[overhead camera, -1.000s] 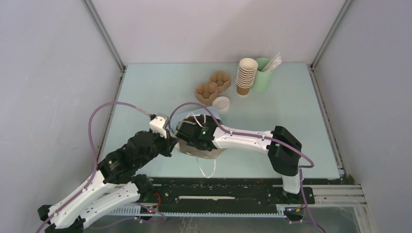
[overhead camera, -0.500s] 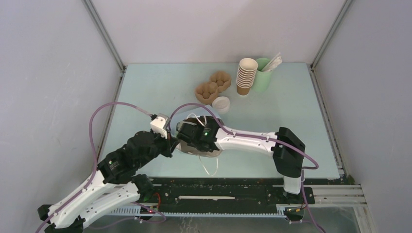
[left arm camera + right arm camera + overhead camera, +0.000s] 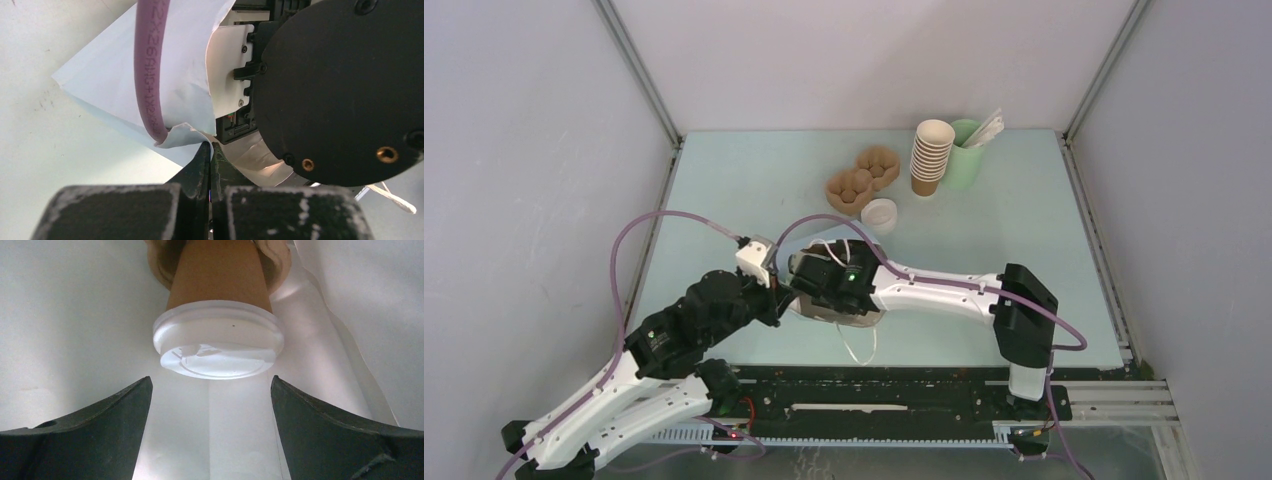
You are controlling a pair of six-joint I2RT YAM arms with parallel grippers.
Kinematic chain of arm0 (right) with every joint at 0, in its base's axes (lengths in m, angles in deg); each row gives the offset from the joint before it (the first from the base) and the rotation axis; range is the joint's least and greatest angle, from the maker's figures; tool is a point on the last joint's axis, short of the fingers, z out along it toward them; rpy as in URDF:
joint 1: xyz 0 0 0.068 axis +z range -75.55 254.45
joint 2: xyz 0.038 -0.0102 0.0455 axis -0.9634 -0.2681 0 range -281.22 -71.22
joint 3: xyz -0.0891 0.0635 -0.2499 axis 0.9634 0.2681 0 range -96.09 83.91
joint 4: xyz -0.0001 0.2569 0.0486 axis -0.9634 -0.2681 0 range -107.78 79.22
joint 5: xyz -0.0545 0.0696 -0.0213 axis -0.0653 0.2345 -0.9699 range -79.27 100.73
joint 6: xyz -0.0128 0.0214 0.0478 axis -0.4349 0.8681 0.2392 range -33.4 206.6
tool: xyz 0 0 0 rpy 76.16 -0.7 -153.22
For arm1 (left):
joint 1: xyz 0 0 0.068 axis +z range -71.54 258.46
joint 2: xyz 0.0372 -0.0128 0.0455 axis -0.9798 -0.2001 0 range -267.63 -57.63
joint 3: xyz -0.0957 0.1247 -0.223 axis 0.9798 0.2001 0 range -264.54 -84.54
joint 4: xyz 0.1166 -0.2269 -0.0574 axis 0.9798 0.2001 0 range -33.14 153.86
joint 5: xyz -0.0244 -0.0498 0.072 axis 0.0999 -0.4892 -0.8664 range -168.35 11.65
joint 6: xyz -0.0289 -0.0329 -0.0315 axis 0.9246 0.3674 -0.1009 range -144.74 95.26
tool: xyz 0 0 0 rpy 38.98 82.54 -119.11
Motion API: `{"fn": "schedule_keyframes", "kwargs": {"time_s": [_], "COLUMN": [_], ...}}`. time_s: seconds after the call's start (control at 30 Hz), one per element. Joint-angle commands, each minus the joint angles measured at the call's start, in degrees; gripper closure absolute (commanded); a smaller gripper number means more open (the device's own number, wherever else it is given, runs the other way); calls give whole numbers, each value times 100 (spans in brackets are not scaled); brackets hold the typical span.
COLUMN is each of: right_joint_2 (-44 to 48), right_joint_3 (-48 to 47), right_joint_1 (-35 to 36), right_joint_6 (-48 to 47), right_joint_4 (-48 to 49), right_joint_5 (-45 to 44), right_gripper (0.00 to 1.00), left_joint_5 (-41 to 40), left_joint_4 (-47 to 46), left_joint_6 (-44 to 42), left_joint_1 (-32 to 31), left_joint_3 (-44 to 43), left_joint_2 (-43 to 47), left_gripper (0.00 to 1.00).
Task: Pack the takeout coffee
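The takeout coffee, a brown paper cup [image 3: 218, 270] with a white plastic lid [image 3: 218, 340], sits in a brown pulp carrier [image 3: 280, 260] inside a white paper bag [image 3: 75, 315]. My right gripper [image 3: 210, 379] is open inside the bag, its fingers apart just short of the lid and not touching it. In the top view the bag [image 3: 849, 318] stands upright with my right gripper [image 3: 814, 283] in its mouth; the cup is hidden there. My left gripper [image 3: 210, 146] is shut on the bag's edge [image 3: 185, 135] and shows beside it in the top view [image 3: 771, 292].
Two brown pulp carriers [image 3: 862, 177] and a loose white lid [image 3: 880, 214] lie behind the bag. A tall stack of lidless brown cups [image 3: 931, 157] and a pale green cup of sticks [image 3: 967, 152] stand at the back. The bag's handles [image 3: 859, 347] trail toward the near edge.
My right arm has barely moved, and the bag and its handles have barely shifted with it. The left gripper has kept its hold.
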Motion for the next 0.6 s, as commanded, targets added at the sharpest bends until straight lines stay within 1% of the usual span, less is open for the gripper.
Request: {"fn": "schedule_keyframes", "kwargs": {"time_s": [0.0,0.3,0.43,0.57], "right_joint_2": [639,777,735,444], "right_joint_3": [-163,-123,-116,-300], "right_joint_1": [261,339,318,287], "right_joint_6": [173,197,196,151], "right_joint_4": [385,275,203,45], "right_joint_5": [380,674,973,915], "right_gripper": [3,7,4,1], "left_joint_5": [189,189,194,277], "left_joint_4": [-84,-84,-84,-96], "left_joint_6": [78,76,73,79], "left_joint_1": [-61,-59,-61,-61], "left_joint_3": [-35,-43,-51,-108], "left_joint_2": [-81,-109,-108,-149], "left_gripper": [100,100,100,100]}}
